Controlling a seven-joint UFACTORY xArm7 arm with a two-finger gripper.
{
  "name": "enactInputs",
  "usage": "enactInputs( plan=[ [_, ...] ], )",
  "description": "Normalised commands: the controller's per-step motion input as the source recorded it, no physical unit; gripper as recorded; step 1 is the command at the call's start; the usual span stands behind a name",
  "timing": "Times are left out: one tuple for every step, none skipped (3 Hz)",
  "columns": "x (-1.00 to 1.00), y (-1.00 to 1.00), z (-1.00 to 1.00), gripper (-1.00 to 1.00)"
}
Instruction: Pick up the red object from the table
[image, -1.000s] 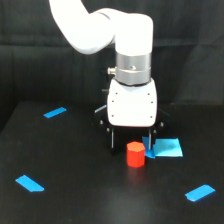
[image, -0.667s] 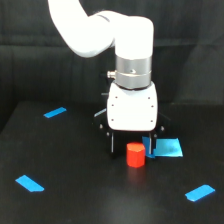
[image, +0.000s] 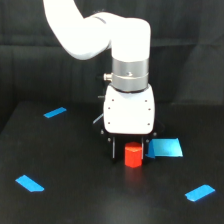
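The red object (image: 133, 155), a short red-orange cylinder-like block, stands upright on the black table (image: 75, 200), a little right of centre in the exterior view. My gripper (image: 131, 150) hangs straight down over it from the white wrist. Its dark fingers (image: 114, 150) reach down on either side of the block, with a gap showing on the left side. The gripper is open and holds nothing. The white gripper body hides the upper parts of the fingers.
Blue tape pieces lie on the table: one right beside the block on its right (image: 165, 147), one at the far left (image: 55, 112), one at the near left (image: 30, 183) and one at the near right (image: 200, 192). A black curtain (image: 30, 55) hangs behind the table.
The gripper has come down lower, so its fingers now stand level with the red block on both sides. The block has moved slightly to the left.
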Motion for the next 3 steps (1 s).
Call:
enactInputs(
  plan=[
    [-0.18, -0.01, -0.15, -1.00],
    [-0.23, -0.03, 0.06, -0.94],
    [-0.12, 0.05, 0.09, -0.98]
  ],
)
